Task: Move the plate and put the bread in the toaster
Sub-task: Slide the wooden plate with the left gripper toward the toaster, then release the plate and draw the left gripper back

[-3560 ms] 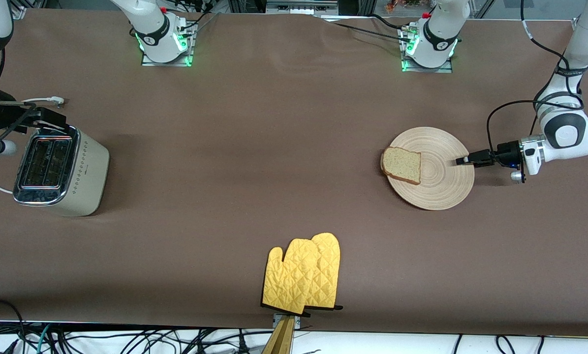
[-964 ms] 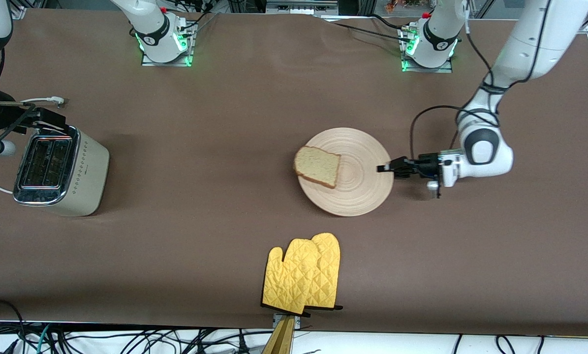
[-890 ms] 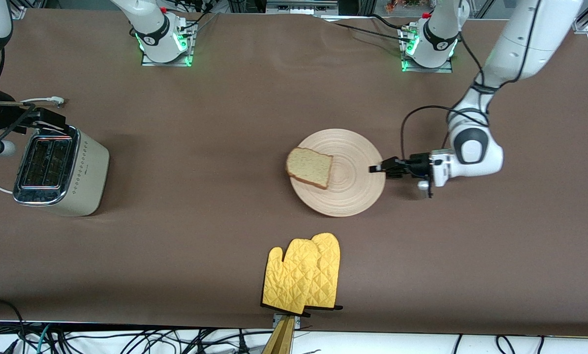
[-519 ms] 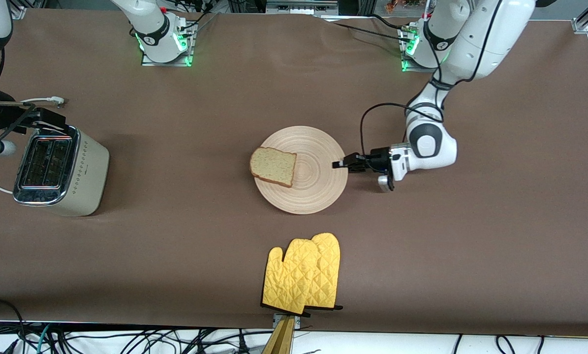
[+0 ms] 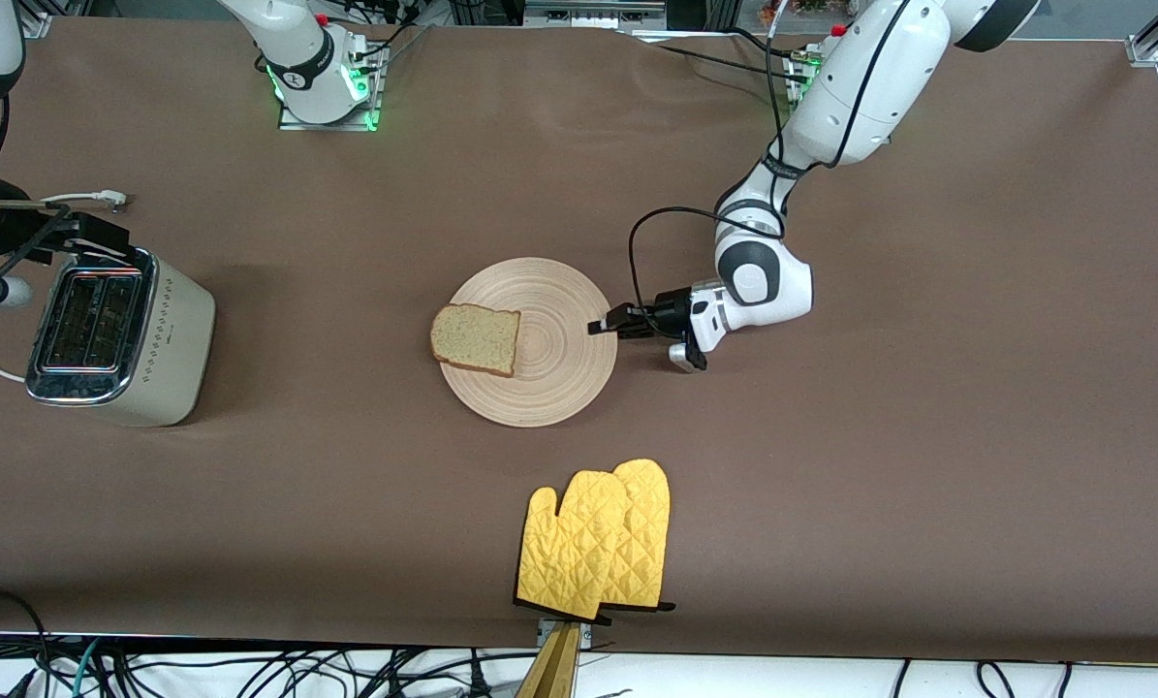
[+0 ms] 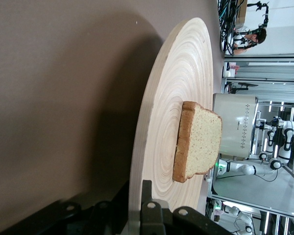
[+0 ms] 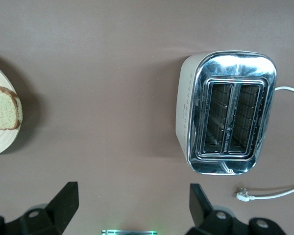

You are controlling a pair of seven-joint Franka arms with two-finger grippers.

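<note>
The plate (image 5: 530,341) is seen near the middle of the table (image 5: 927,465), clamped at its rim by the left gripper (image 5: 602,326), whose fingers are pressed together on the edge that faces the left arm's end. The bread (image 5: 476,338) lies flat on the plate, at the side toward the toaster (image 5: 118,334), overhanging the rim slightly. The toaster stands well apart from the plate, at the right arm's end of the table, with both slots empty in the right wrist view. The right gripper (image 7: 132,208) is held over the table beside the toaster, its fingers spread wide and nothing between them; that arm is judged to be waiting. A pair of yellow oven mitts (image 5: 598,538) lies nearer to the front camera than the plate. The plate move is judged to be under way but unfinished. The bread has not yet been picked up, and its placing in a slot is left.
</note>
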